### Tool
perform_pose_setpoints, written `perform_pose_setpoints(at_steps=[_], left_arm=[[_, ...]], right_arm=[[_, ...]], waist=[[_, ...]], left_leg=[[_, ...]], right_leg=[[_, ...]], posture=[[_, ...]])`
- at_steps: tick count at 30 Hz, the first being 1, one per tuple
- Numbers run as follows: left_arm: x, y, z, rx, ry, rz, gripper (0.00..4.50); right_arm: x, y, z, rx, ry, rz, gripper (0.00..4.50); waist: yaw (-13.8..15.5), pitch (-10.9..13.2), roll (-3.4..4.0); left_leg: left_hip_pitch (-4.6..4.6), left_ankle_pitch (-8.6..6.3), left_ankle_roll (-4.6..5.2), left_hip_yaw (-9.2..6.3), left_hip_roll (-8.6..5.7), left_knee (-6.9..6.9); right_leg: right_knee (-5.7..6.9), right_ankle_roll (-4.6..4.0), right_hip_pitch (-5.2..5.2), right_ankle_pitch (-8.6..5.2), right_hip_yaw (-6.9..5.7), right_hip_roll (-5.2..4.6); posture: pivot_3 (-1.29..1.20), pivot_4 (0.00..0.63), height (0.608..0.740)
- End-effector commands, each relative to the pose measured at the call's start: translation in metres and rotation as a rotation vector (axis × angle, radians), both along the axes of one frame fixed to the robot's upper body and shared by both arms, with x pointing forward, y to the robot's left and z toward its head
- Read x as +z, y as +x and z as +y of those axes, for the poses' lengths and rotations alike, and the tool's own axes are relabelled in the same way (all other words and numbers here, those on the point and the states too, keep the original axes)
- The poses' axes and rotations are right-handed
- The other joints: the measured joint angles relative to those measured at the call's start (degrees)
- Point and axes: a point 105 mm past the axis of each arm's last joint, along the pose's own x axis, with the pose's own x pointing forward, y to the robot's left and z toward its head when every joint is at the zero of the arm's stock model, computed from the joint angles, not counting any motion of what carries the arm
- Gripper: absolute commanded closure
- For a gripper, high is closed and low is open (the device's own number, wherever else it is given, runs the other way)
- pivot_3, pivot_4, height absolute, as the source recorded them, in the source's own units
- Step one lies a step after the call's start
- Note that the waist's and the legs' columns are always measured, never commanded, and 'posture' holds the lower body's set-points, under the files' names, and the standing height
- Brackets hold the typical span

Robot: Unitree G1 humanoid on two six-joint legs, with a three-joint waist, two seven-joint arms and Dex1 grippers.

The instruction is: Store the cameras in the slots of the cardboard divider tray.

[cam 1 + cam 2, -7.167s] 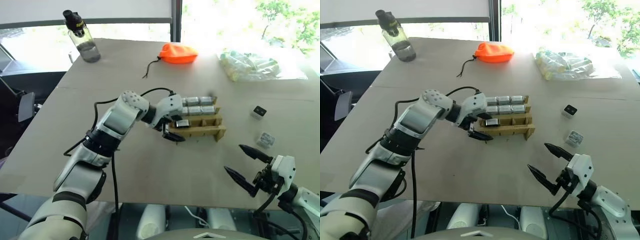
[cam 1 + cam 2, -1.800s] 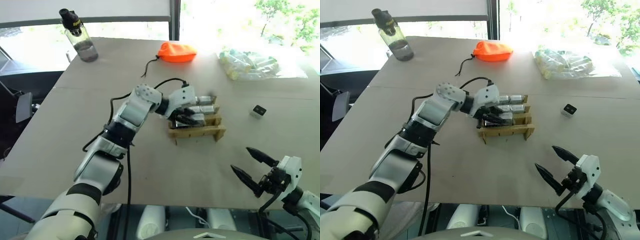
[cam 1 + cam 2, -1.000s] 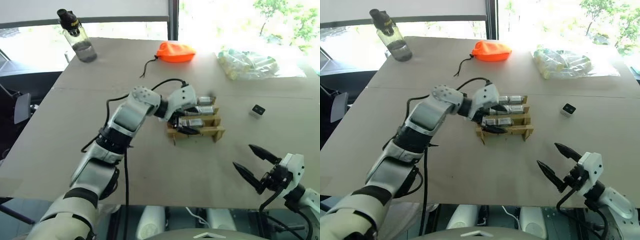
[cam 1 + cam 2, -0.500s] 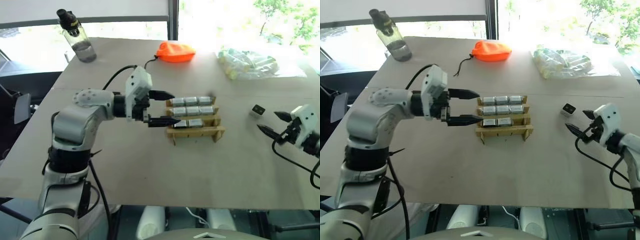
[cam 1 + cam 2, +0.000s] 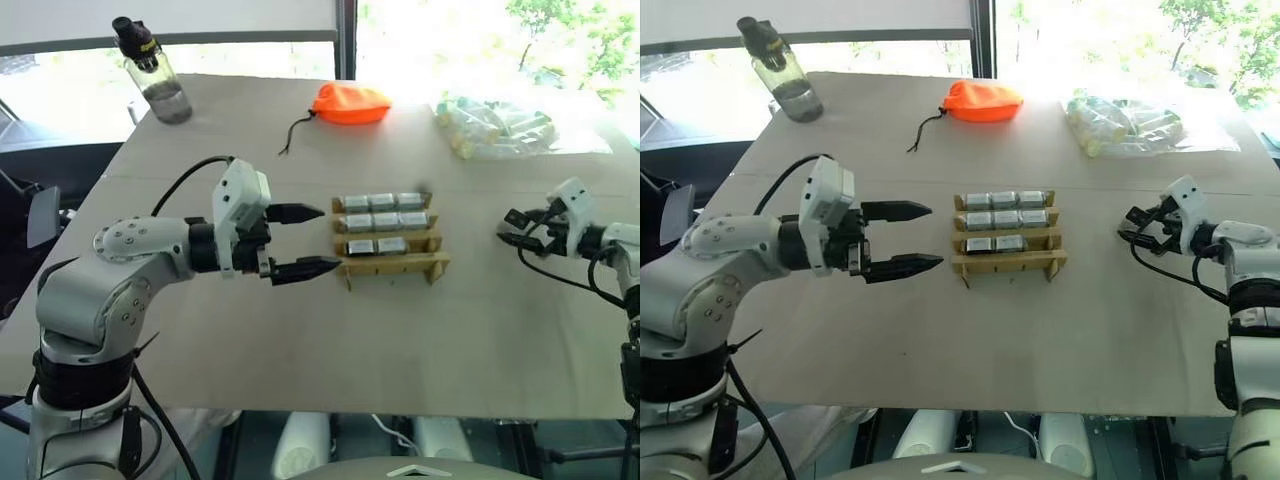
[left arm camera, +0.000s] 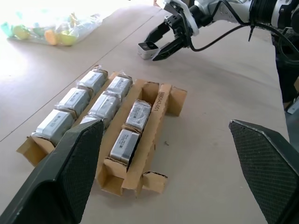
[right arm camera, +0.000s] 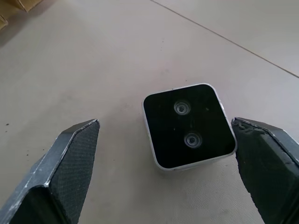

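- The tray (image 5: 392, 264) is sitting at centre frame on the table (image 5: 300, 330), with its long rows running left to right.
- Wrapped cameras (image 5: 381, 223) are filling the tray: three in the far row, three in the middle row, two in the near row.
- The left gripper (image 5: 300, 241) is hovering at centre left, just beside the tray's left end and not touching it. Its fingers (image 5: 297, 212) are standing wide apart and holding nothing, pointing toward the tray.
- The right gripper (image 5: 1137, 226) is hovering at the right edge of the frame, low over the table. Its fingers (image 7: 70, 177) are spread wide apart.
- One loose camera (image 7: 188, 125) is lying on the table between those spread fingers, black face up, right up against one finger.
- A bottle (image 5: 158, 78) is standing at upper left, an orange pouch (image 5: 354, 104) at upper centre, and a clear bag (image 5: 505, 128) at upper right.
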Motion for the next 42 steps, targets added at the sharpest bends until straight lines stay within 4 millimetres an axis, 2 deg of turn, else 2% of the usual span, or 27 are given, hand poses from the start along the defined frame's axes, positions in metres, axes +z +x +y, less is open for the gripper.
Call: perform_pose_setpoints(at_steps=[1, 6, 8, 10, 11, 12, 13, 18, 19, 20, 23, 28, 31, 33, 36, 42], left_arm=[[0.011, -0.004, -0.002, 0.000, 0.001, -0.065, 0.06], [0.009, -0.003, -0.004, -0.001, 0.010, -0.061, 0.06], [0.011, -0.002, -0.004, 0.001, 0.010, -0.062, 0.00], [0.011, -0.001, -0.004, -0.002, 0.015, -0.061, 0.00], [0.010, 0.000, -0.005, -0.004, 0.017, -0.061, 0.00], [0.011, 0.001, -0.005, -0.008, 0.017, -0.060, 0.00], [0.010, 0.001, -0.006, -0.018, 0.025, -0.061, 0.00], [0.011, 0.014, -0.009, -0.043, 0.023, -0.048, 0.00], [0.009, 0.016, -0.012, -0.062, 0.020, -0.018, 0.00], [0.007, 0.018, -0.018, -0.104, 0.025, 0.015, 0.00], [0.003, 0.029, -0.032, -0.155, 0.037, 0.067, 0.00], [0.008, 0.061, -0.055, -0.147, 0.036, 0.085, 0.00], [0.013, 0.077, -0.076, -0.186, 0.053, 0.081, 0.00], [0.015, 0.084, -0.086, -0.211, 0.071, 0.074, 0.00], [0.013, 0.093, -0.096, -0.245, 0.128, 0.043, 0.00], [0.012, 0.095, -0.112, -0.311, 0.148, 0.043, 0.00]], right_arm=[[0.011, 0.003, 0.000, 0.022, -0.006, -0.027, 0.00], [0.009, 0.004, 0.001, 0.033, -0.008, -0.019, 0.00], [0.011, 0.004, 0.001, 0.040, -0.013, -0.043, 0.43], [0.011, 0.002, 0.001, 0.057, -0.021, -0.052, 1.11], [0.012, 0.003, 0.001, 0.056, -0.014, -0.062, 1.62], [0.015, 0.004, 0.002, 0.046, 0.009, -0.079, 1.77], [0.019, 0.006, 0.002, 0.039, 0.017, -0.104, 2.45], [0.037, 0.006, 0.005, 0.073, -0.038, -0.238, 2.60], [0.042, 0.003, 0.008, 0.124, -0.120, -0.295, 2.60], [0.049, -0.003, 0.014, 0.202, -0.281, -0.393, 2.60], [0.062, -0.017, 0.037, 0.371, -0.529, -0.605, 2.60], [0.078, -0.040, 0.077, 0.541, -0.725, -0.861, 2.60], [0.090, -0.057, 0.106, 0.653, -0.870, -1.050, 2.60], [0.089, -0.066, 0.119, 0.741, -0.964, -1.115, 2.60], [0.093, -0.072, 0.131, 0.769, -1.001, -1.160, 2.60], [0.103, -0.081, 0.157, 0.811, -1.008, -1.263, 2.60]], waist=[[-0.02, 0.00, 0.00], [-0.10, 0.00, 0.01], [-0.17, 0.01, 0.01], [-0.29, 0.01, 0.02], [-0.35, 0.01, 0.02], [-0.43, 0.01, 0.02], [-0.59, 0.02, 0.03], [-0.67, 0.03, 0.05], [-0.57, 0.03, 0.05], [-0.54, 0.03, 0.05], [-0.15, 0.07, 0.13], [0.08, 0.10, 0.11], [0.30, 0.10, 0.11], [0.41, 0.10, 0.11], [0.42, 0.10, 0.10], [0.41, 0.12, 0.08]], left_leg=[[0.00, 0.00, 0.00, 0.01, 0.00, 0.00], [0.01, 0.00, -0.01, 0.00, 0.01, -0.02], [0.01, 0.00, -0.01, 0.01, 0.00, -0.02], [0.02, 0.00, -0.01, 0.01, 0.00, -0.01], [0.02, 0.00, -0.02, 0.01, 0.00, -0.01], [0.02, 0.00, -0.02, 0.01, 0.00, -0.02], [0.01, 0.00, -0.02, 0.00, 0.01, -0.02], [0.02, 0.01, -0.03, 0.02, 0.00, -0.02], [0.01, 0.01, -0.03, 0.01, 0.00, -0.02], [0.00, 0.01, -0.03, 0.00, 0.00, -0.02], [0.00, 0.01, -0.03, 0.04, -0.03, -0.04], [0.06, 0.02, -0.05, 0.14, -0.02, -0.02], [0.06, 0.03, -0.07, 0.15, 0.00, -0.02], [0.01, 0.04, -0.07, 0.20, -0.02, -0.01], [-0.02, 0.03, -0.07, 0.33, -0.03, -0.02], [-0.06, 0.04, -0.07, 0.53, -0.02, -0.04]], right_leg=[[-0.01, 0.00, 0.00, 0.00, 0.00, 0.00], [-0.01, 0.00, 0.00, 0.00, -0.01, 0.01], [0.00, 0.00, 0.00, 0.00, -0.01, 0.01], [0.00, 0.00, 0.00, 0.00, 0.00, 0.01], [0.00, 0.00, 0.00, 0.00, 0.00, 0.01], [0.00, 0.00, 0.00, 0.00, 0.00, 0.01], [0.00, 0.00, 0.00, 0.00, -0.01, 0.01], [0.00, 0.00, 0.00, 0.00, -0.01, 0.01], [0.01, 0.00, 0.00, 0.00, -0.02, 0.01], [0.01, 0.00, 0.00, 0.00, -0.03, 0.01], [-0.02, 0.03, -0.01, -0.01, -0.09, -0.01], [0.07, 0.04, -0.02, -0.01, -0.12, 0.03], [0.07, 0.04, -0.03, -0.02, -0.12, 0.06], [0.08, 0.04, -0.08, -0.02, -0.12, 0.06], [0.03, 0.04, -0.11, -0.02, -0.09, 0.07], [-0.02, 0.04, -0.14, -0.02, -0.13, 0.13]], posture=[[0.00, 0.150, 0.726], [0.00, 0.150, 0.726], [0.00, 0.150, 0.726], [0.00, 0.150, 0.726], [0.00, 0.150, 0.726], [0.00, 0.150, 0.726], [0.00, 0.150, 0.726], [0.00, 0.150, 0.726], [0.00, 0.150, 0.726], [0.00, 0.150, 0.726], [0.00, 0.150, 0.726], [0.00, 0.150, 0.726], [0.00, 0.150, 0.726], [0.00, 0.150, 0.726], [0.00, 0.150, 0.726], [0.00, 0.150, 0.726]])
